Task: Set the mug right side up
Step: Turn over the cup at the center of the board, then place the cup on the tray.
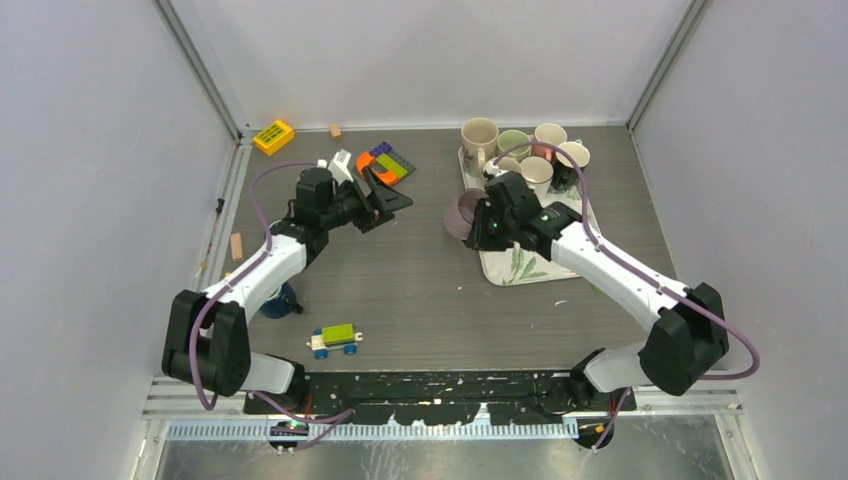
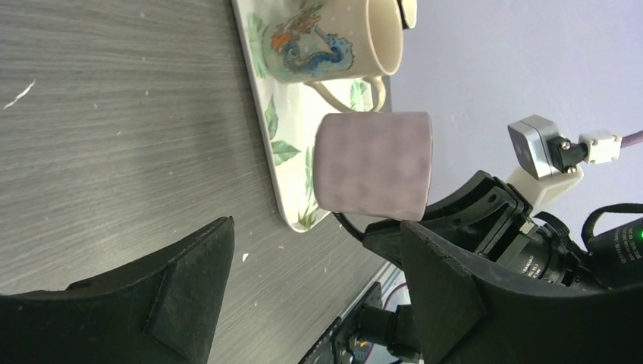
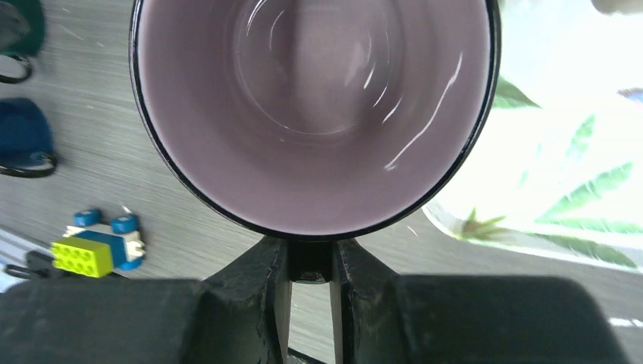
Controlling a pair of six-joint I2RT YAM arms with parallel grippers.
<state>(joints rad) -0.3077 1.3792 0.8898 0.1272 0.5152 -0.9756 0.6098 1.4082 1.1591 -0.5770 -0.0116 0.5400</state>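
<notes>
Several mugs (image 1: 479, 133) on tray (image 1: 515, 265); right gripper (image 3: 311, 259) holds empty purple mug (image 3: 318, 114).

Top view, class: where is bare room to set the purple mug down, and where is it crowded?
Bare: the grey wood-grain table between the leaf-print tray, the brick toy car and the left claw; also the tray's near end. Crowded: the tray's far end, packed with ceramic mugs.

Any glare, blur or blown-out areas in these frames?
Right wrist: tray blown out to near white, bright streaks of glare inside the purple mug. Left wrist: mug looks soft while the table grain is sharp; own fingers near-black, no detail. Top external: even light, sharp, soft shadows only.
</notes>
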